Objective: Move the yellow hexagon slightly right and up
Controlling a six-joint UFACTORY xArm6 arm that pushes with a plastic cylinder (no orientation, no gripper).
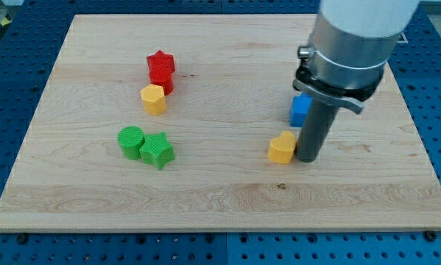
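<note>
Fingers you won't find on this arm: my tip (307, 157) sits touching the right side of a yellow block (282, 148). Your yellow hexagon (153, 99) lies well apart at the view's left, just below the red cylinder (161, 68).

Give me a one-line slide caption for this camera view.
My tip sits just right of a yellow block, far from the yellow hexagon.

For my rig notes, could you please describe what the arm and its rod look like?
A wide pale grey cylindrical body comes down from the view's top, ringed by a black collar with a small silver fitting. Below it hangs a straight dark grey rod ending in my tip. No cables or markings show.
</note>
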